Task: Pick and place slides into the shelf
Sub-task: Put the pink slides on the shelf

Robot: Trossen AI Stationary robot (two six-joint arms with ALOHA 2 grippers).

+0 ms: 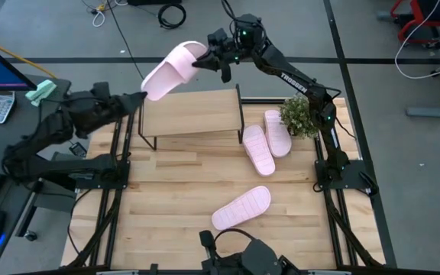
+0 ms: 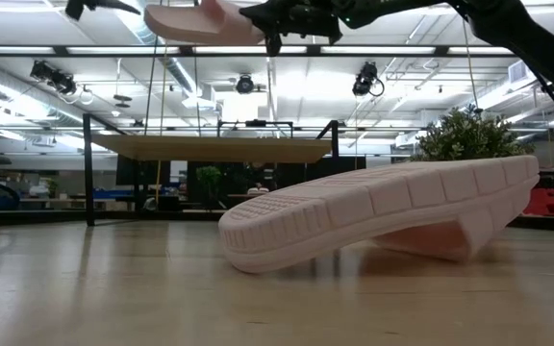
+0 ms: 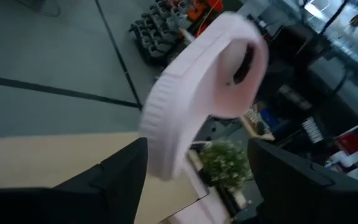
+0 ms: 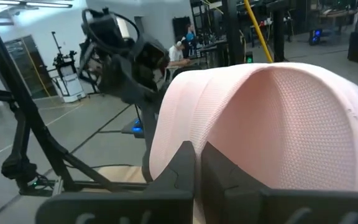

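Nearest the low camera, 1 slide [image 2: 383,216] lies on the counter [image 1: 174,191] with its ribbed sole tipped toward the lens. It fills part of that view and hides some of what sits behind it; this looks like the loose slide at the counter's front edge [image 1: 241,208]. It appears to be waiting its turn, with no arm near it.

Farther back, 2 more slides [image 1: 266,141] lie side by side and touching, just beside the shelf's [image 1: 189,113] right end and next to a small potted plant [image 1: 300,116]. The right one's far end is next to the plant's leaves.

The shelf's plank top is bare, so by my reading no slide has been placed yet. What sits under the plank cannot be made out from above.

Above the shelf's back left corner the 4th slide [image 1: 173,69] hangs in the air between both arms. The right gripper [image 1: 214,61] has its jaws clamped on the strap, as its wrist view shows. The left gripper [image 1: 132,101] reaches toward the slide's other end; its jaws stand apart on either side of the sole edge [image 3: 179,124], and whether they touch it is hard to tell. This looks like a handover or a steadying hold to turn the slide before setting it down.
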